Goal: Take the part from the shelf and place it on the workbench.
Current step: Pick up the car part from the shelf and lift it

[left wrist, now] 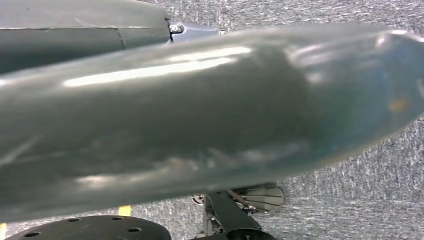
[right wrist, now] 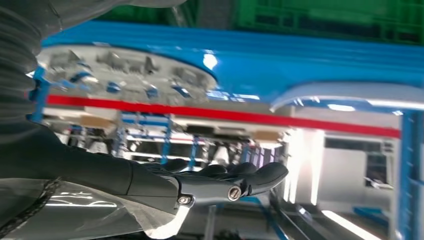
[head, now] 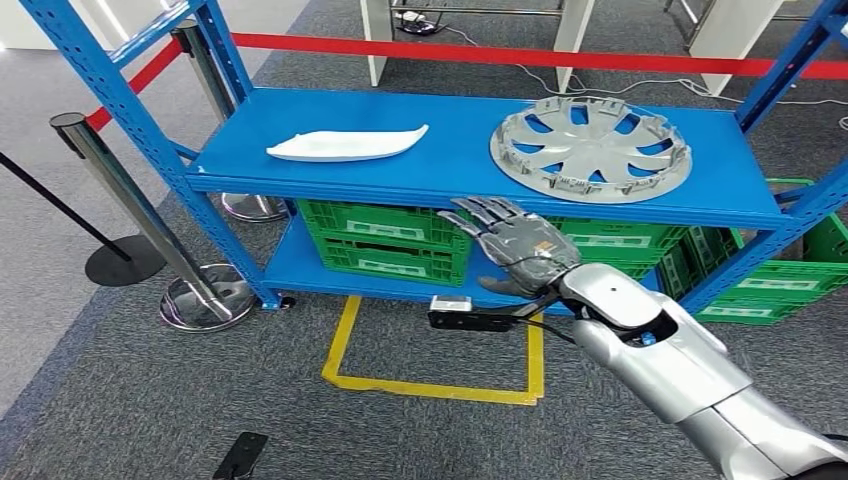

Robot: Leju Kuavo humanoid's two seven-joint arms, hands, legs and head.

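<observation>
Green crates (head: 385, 240) half hidden under shelf (head: 470, 185); blurred wrist views.

My right arm (head: 690, 375) is smooth silver with a blue spot near the wrist; my right hand (head: 515, 245) is grey, with darker fingers (right wrist: 260, 177) showing small round screws

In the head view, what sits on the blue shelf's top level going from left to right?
White curved part → silver wheel cover. The right hand hovers empty in front of the shelf, below its edge.
</observation>
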